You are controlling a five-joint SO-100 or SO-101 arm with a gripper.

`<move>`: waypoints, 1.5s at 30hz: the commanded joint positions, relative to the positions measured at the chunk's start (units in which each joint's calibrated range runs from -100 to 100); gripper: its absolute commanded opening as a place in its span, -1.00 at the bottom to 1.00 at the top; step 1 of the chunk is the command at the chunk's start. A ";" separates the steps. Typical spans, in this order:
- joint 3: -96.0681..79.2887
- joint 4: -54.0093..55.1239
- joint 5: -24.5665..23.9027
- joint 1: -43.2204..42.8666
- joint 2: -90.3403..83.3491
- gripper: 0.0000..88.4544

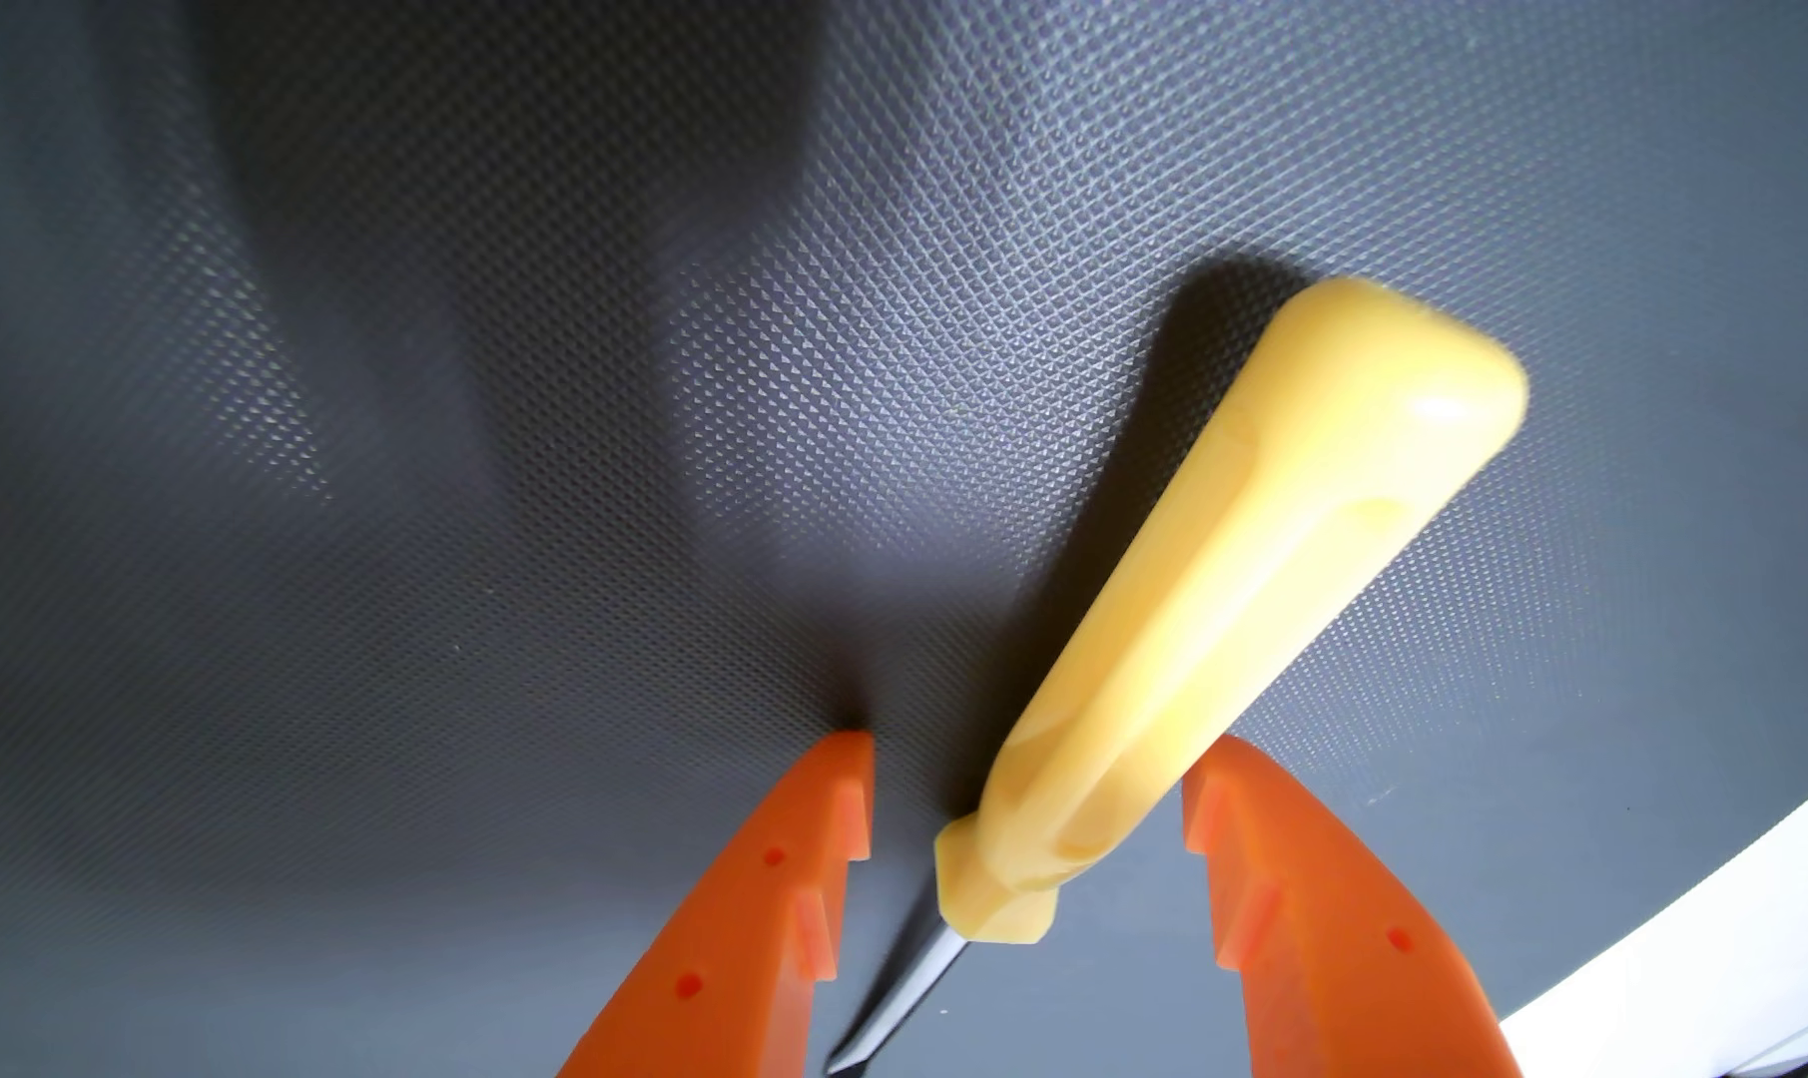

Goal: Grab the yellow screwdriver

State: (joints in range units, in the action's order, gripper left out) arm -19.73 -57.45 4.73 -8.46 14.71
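Dark grey rubber mat [567, 415] with a tiny bumpy pattern is seen across almost the whole wrist view, and a soft shadow is cast over its upper left part. A strip of white table edge [1708, 964] is seen in the lower right corner.

At the lower left of the middle, the left orange plastic finger [754, 933] of the gripper [1029, 752] is seen, with its tip set down close to the mat. Just right of it, the thin shiny metal shaft [905, 995] of the yellow plastic-handled screwdriver [1242, 580] is seen running down to the bottom edge. The fat handle is laid flat on the mat and is pointed up toward the upper right of the frame. At the lower right, the other orange finger [1304, 912] is seen just beside the handle.

The gripper is held wide apart, and nothing is gripped yet. The narrow neck of the handle is placed between the two fingers, nearer the right one.

For a good grab, the fingers should be kept low at the mat, and the gripper could be shifted a little to the right so the handle is centred. Then the fingers should be closed slowly. If one side is touched first, the round handle may be rolled or pushed away. The handle should be squeezed, not the thin shaft, which could be slipped out.
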 commanded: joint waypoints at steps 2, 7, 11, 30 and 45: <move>-0.31 -1.26 0.26 -0.10 -0.14 -0.60; -1.21 -1.26 0.32 0.32 -0.31 -0.60; -1.21 -1.26 0.37 0.32 -0.31 -0.60; -0.49 -0.83 0.00 -0.10 -0.31 -0.92; -0.49 -0.66 0.32 -0.10 -0.31 -0.91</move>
State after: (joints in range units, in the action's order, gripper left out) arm -20.72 -58.15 4.89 -8.46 14.71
